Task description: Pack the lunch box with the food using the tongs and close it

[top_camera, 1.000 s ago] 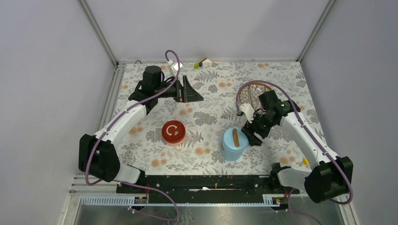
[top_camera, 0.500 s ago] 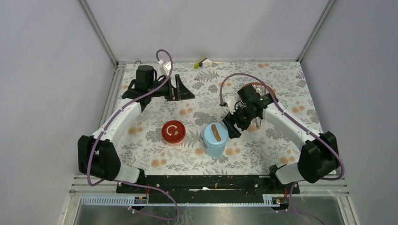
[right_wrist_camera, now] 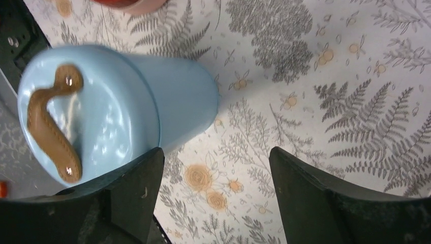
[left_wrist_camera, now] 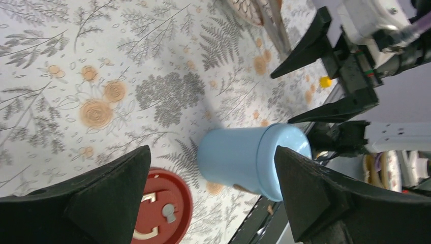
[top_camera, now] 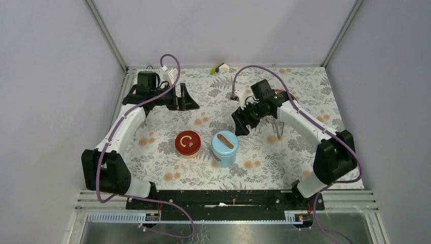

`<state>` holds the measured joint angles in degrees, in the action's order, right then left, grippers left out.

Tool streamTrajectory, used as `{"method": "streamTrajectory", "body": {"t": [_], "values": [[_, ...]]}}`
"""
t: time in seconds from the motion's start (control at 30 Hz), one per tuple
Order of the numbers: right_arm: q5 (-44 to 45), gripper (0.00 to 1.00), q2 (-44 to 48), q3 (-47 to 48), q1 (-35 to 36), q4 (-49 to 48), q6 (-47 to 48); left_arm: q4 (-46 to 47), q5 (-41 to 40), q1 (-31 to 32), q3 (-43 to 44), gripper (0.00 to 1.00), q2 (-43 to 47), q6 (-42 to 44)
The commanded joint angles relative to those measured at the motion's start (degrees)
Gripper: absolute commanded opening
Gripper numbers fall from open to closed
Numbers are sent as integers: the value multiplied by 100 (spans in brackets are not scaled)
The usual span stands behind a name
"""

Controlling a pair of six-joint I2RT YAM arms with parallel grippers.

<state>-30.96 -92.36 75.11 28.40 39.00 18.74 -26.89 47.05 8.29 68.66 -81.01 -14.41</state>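
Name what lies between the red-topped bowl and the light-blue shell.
Nothing: only bare flowered tablecloth separates the red-topped bowl from the light-blue shell, clearest in the top view.

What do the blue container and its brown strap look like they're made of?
Blue container: likely glossy plastic or enamelled metal; its top shows soft bright reflections. Strap: looks like leather or imitation, glossy brown with small light reflections and a rivet.

The floral table [top_camera: 284, 157] carries blue shell [top_camera: 224, 152], red bowl [top_camera: 187, 144], tongs [top_camera: 277, 128].
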Motion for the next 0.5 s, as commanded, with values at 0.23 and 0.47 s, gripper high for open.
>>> {"method": "streamTrajectory", "body": {"t": [0.23,0.47], "values": [[-218,84,2013,-2125,43,87,998,-1893,-269,-521,722,99,-26,2665],[-538,83,1948,-2587,501,-361,632,-3203,-1506,-1161,299,99,49,6127]]}}
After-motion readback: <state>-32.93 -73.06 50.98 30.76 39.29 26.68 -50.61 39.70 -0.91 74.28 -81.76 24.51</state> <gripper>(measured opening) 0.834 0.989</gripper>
